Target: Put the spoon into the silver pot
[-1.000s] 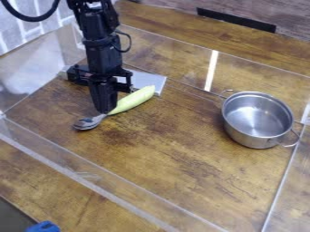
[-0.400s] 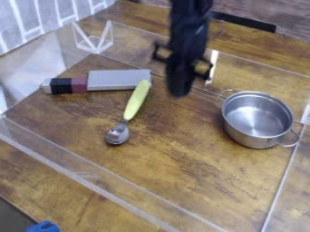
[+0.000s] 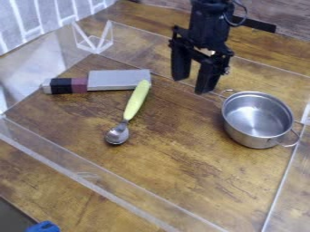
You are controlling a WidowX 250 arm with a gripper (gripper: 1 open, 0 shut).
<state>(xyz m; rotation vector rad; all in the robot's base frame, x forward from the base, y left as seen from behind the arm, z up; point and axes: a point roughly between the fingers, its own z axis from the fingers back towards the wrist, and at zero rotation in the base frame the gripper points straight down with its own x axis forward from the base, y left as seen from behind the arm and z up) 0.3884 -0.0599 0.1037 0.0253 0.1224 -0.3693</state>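
One spoon (image 3: 130, 109) lies mid-table, apart from the silver pot (image 3: 258, 120) near the right edge. Above, the gripper (image 3: 194, 80) hangs spread and seemingly empty. A poor regrasp could skid the handle away.

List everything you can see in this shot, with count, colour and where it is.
spoon: one, pale yellow-green handle and silver bowl, lying on the table left of centre, nothing holding it.
silver pot: one, shiny steel, at the right, nothing inside.
grey block: one, grey with a dark end, behind the spoon at the left.
table: one, dark brown wood.
clear wall: transparent, around the work area.
gripper: one, black, jaws open and holding nothing, above the table just left of the pot.
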